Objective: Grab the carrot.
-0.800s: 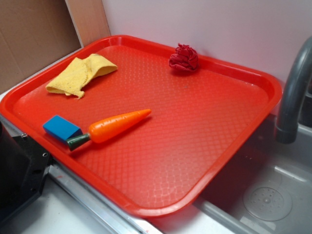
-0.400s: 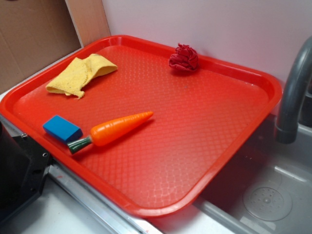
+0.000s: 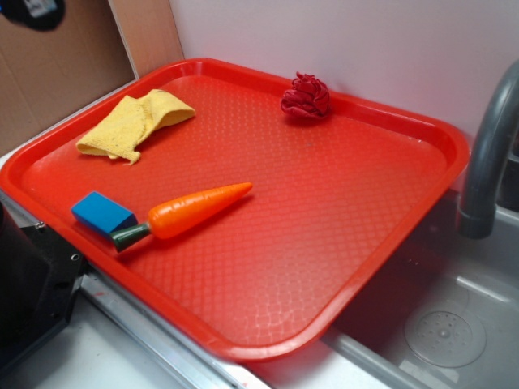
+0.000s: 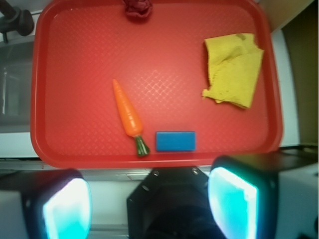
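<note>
my fingers [image 4: 149, 209] hang spread and empty, high above the red tray [image 4: 50, 149]. the carrot [image 4: 126, 111] lies near its front edge, stem seemingly touching the blue block [image 4: 175, 141]; descending off-centre, i might nudge the block or roll that glossy carrot away.

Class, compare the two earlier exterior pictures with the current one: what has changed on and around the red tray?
The carrot has rocked slightly: its stem swung off the blue block, then returned beside it. A dark object has entered the top left corner. Nothing was grasped. The yellow cloth, red rag and tray stayed put.
</note>
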{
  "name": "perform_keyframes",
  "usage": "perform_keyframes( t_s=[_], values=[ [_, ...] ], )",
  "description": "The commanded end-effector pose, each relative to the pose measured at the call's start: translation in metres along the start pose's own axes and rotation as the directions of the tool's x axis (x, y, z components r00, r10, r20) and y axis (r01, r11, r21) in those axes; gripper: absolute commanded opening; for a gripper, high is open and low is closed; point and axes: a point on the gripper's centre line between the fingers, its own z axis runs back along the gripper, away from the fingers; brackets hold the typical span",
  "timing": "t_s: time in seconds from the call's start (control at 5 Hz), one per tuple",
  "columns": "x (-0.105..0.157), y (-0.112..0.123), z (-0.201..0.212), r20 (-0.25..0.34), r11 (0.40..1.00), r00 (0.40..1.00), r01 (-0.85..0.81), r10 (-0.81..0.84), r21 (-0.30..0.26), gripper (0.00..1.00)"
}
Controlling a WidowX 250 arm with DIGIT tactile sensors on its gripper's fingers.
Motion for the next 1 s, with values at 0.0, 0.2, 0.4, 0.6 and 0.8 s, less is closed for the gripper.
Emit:
perform_keyframes(
  t_s=[0.0,0.2,0.4,0.6,0.8],
  values=[
    [0.018,-0.016,-0.039,0.055,1.0,0.998,0.018,-0.017,-0.024,1.0],
    [0.02,-0.027,-0.063,0.046,0.997,0.996,0.074,-0.073,-0.012,1.0],
    [0.026,-0.033,-0.088,0.043,0.994,0.993,0.109,-0.11,0.029,1.0],
    [0.035,-0.031,-0.117,0.04,0.99,0.99,0.136,-0.138,0.046,1.0],
    [0.044,-0.026,-0.143,0.018,0.987,0.99,0.136,-0.138,0.087,1.0]
  ],
)
